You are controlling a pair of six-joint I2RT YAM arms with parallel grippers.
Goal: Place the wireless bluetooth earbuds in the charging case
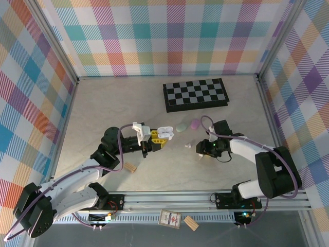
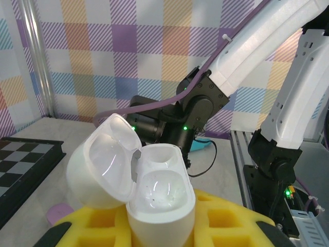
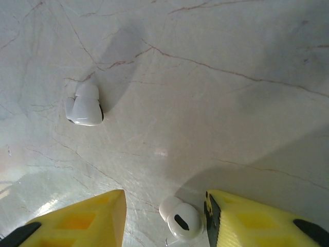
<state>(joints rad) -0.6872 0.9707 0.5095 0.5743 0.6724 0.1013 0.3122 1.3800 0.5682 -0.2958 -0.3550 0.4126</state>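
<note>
My left gripper [image 1: 153, 140] is shut on a white charging case [image 2: 162, 198], held upright between yellow pads, its lid [image 2: 100, 164] flipped open and both sockets empty. This case [image 1: 165, 133] hangs left of table centre. One white earbud [image 3: 85, 105] lies on the marble table, apart from both grippers, and appears as a small bud [image 1: 187, 145] in the top view. My right gripper [image 3: 164, 226] is open and low over the table. A second white earbud [image 3: 181, 221] lies between its yellow fingers, close against the right finger [image 3: 257, 221].
A pale green case [image 1: 181, 126] and a purple case [image 1: 194, 124] sit behind the earbud. A chessboard [image 1: 195, 93] lies at the back. A tan wooden block [image 1: 131, 167] rests near the left arm. Plaid walls enclose the table.
</note>
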